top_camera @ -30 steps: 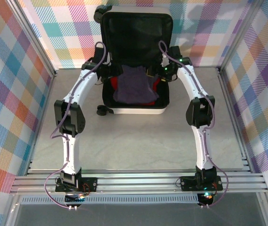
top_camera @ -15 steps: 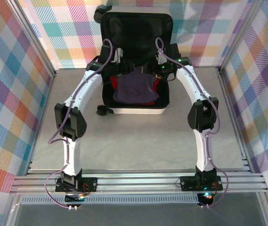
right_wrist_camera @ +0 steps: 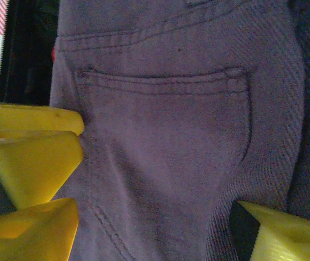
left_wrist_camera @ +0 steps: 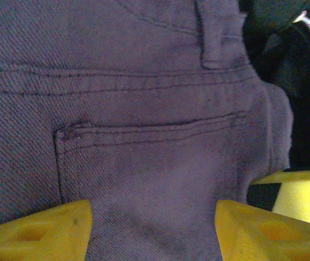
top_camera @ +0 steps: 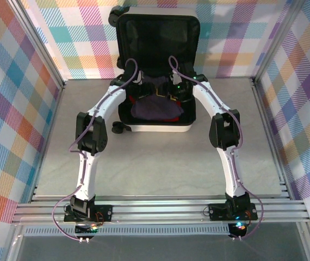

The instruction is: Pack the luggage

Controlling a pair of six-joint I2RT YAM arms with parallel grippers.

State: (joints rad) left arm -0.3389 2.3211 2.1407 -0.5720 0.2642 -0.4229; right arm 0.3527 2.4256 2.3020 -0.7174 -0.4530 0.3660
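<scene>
Both arms have swung inward since a second ago: the left arm and the right arm, which stood out at the sides of the case, now meet over its middle, wrists nearly together above the clothes.

And where is the luggage? The small white hard-shell suitcase sits at the far middle of the grey worktop, lying open, its black-lined lid standing upright against the checked back wall. One black wheel pokes out at its near left corner. Inside, a folded purple denim garment lies on top, with a sliver of red cloth showing at its left edge.

Down to the left wrist view now. The left end effector hangs just over that purple denim, a stitched back pocket right under it. Its yellow fingertips stand well apart, nothing pinched between them.

Over on the right wrist view, the same story. The right end effector has its yellow fingertips spread wide, another denim pocket lying flat between them, no cloth gathered up. More yellow wedges crowd in at the left edge there; whose they are I cannot tell.
</scene>
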